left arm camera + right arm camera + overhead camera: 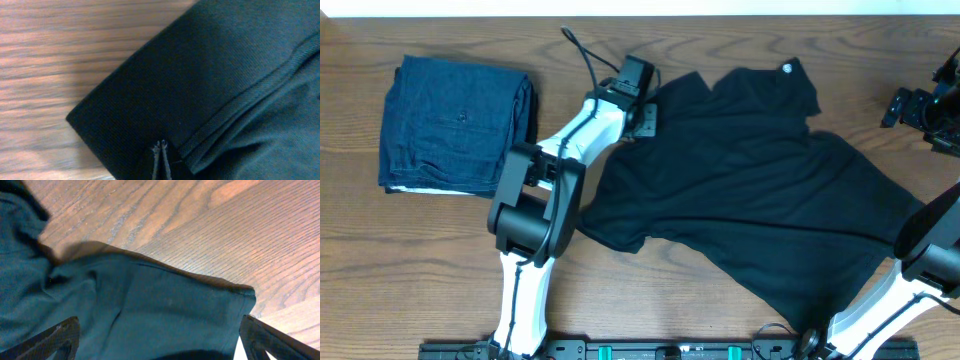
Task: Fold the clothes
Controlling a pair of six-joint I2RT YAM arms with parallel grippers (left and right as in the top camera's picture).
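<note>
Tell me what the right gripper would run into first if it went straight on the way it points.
The black T-shirt: its fabric lies between the open jaws of the right gripper and just ahead. Depth is unclear; beyond it only wooden table shows.

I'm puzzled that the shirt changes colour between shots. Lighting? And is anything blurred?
Overhead view: evenly lit and sharp, though the plain black short-sleeved T-shirt is so dark its folds barely show. Left wrist view: the brown wooden table is blurred, the fabric weave clearer. Right wrist view: a colour cast turns the shirt teal; the right gripper's dark fingers in the bottom corners are soft.
</note>
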